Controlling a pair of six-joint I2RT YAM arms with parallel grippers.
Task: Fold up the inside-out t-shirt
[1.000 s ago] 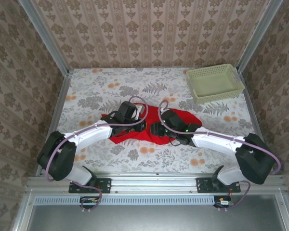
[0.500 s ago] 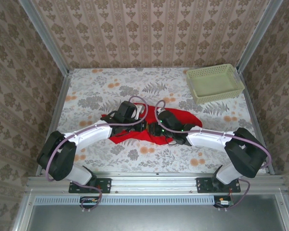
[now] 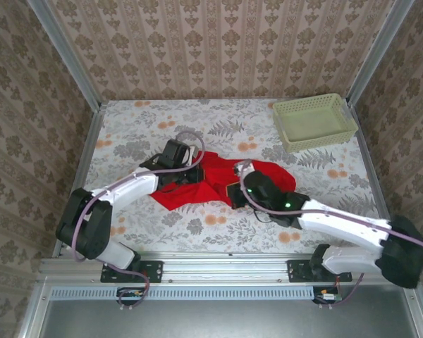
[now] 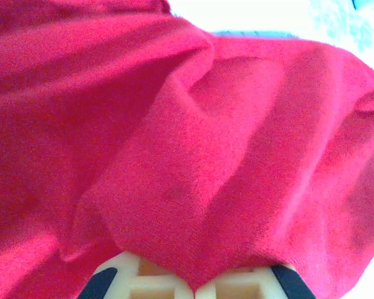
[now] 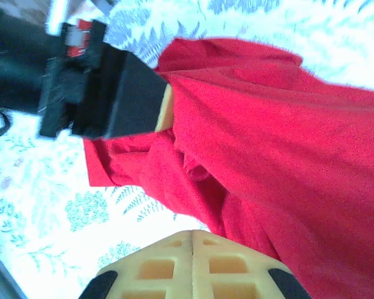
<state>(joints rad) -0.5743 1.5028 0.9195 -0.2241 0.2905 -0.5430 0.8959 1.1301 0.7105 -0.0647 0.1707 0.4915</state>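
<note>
Recorded: t-shirt (image 3: 215, 176) plain bright red; surface (image 3: 218, 120) white, printed with grey-and-orange florals; basket (image 3: 311, 124) pale green.

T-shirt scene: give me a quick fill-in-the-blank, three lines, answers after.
1. The crumpled t-shirt is ___ in colour.
2. The basket sits in the far ___ corner of the table.
3. The left tool is shut on a fold of the ___.

Missing words: red; right; t-shirt.
</note>
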